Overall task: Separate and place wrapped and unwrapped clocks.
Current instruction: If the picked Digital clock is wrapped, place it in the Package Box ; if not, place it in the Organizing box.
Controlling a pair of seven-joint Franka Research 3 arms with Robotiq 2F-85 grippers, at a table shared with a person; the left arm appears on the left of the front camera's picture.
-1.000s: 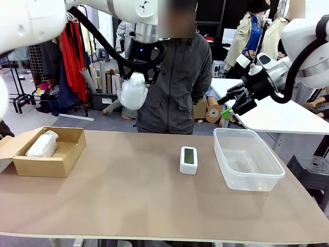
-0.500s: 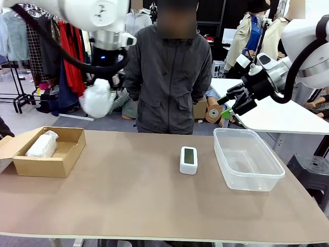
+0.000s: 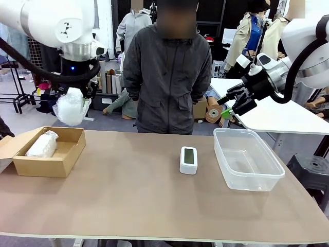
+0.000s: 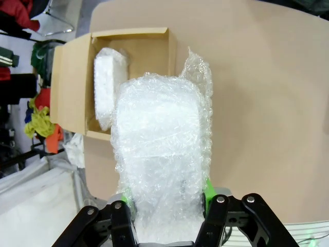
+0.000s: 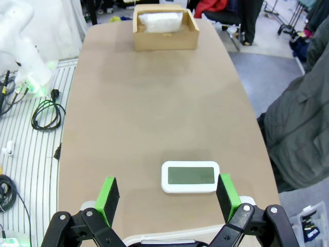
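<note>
Over the table's left edge, with the left gripper (image 3: 73,95) clamped on the bubble-wrapped clock (image 3: 69,109), go down slowly into the cardboard box (image 3: 49,167) beside the other wrapped clock (image 3: 42,145), then let go. Leave the bare clock (image 3: 188,159), mid-table, for the right gripper (image 3: 230,103), fingers wide apart.
</note>
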